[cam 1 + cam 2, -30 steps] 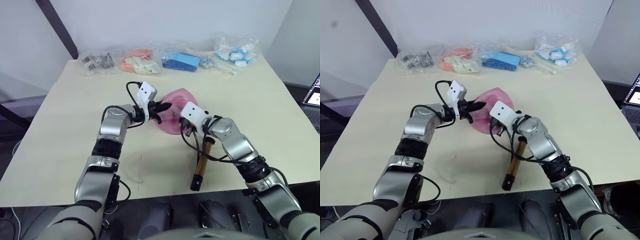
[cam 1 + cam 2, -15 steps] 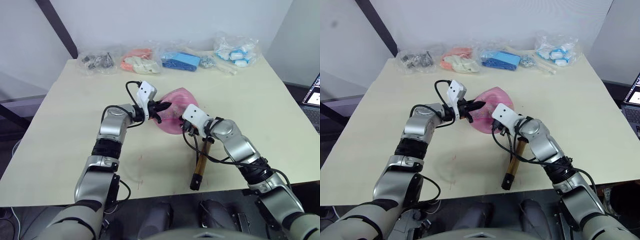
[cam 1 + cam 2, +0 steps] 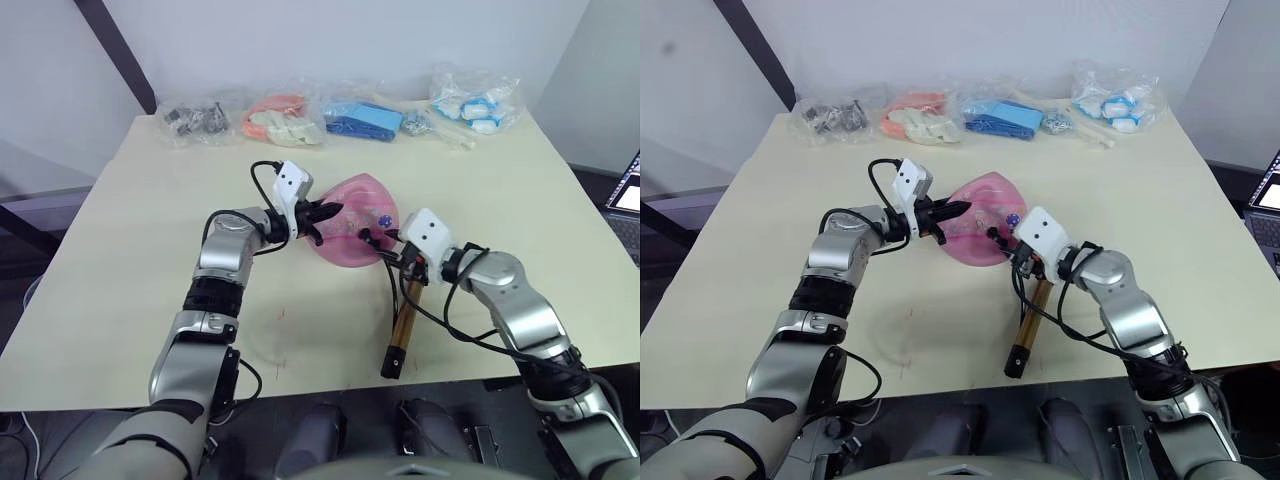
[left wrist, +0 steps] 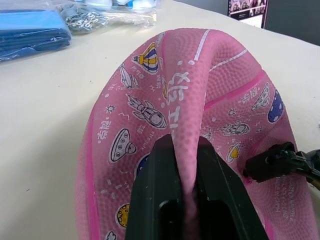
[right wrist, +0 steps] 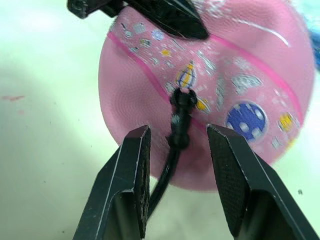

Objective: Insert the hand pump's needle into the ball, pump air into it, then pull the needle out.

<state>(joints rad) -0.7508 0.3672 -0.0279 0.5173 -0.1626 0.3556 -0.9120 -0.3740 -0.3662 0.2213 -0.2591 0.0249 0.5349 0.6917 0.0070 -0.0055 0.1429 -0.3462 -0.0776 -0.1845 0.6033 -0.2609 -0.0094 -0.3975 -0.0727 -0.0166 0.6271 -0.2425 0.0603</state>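
The pink ball point(image 3: 356, 234) lies limp and folded on the table, printed with cartoon marks. My left gripper point(image 3: 322, 214) is shut on a raised fold of the ball point(image 4: 190, 125) at its left side. The needle's black fitting point(image 5: 181, 112) stands against the ball's skin, and the pin itself is hidden. The thin black hose runs back from it between the fingers of my right gripper point(image 5: 179, 131), which is open and touches neither side. The bronze hand pump point(image 3: 403, 315) lies on the table to the ball's front right, its far end under my right gripper.
Several plastic bags line the table's far edge: grey hardware point(image 3: 195, 122), orange pieces point(image 3: 280, 122), blue items point(image 3: 360, 120) and white-blue items point(image 3: 475, 100). A laptop point(image 3: 630, 190) sits off the table's right side. The pump's black end is near the front edge.
My right arm has drawn back to the right, away from the ball, uncovering the fitting on the ball. The left gripper and the ball have stayed put.
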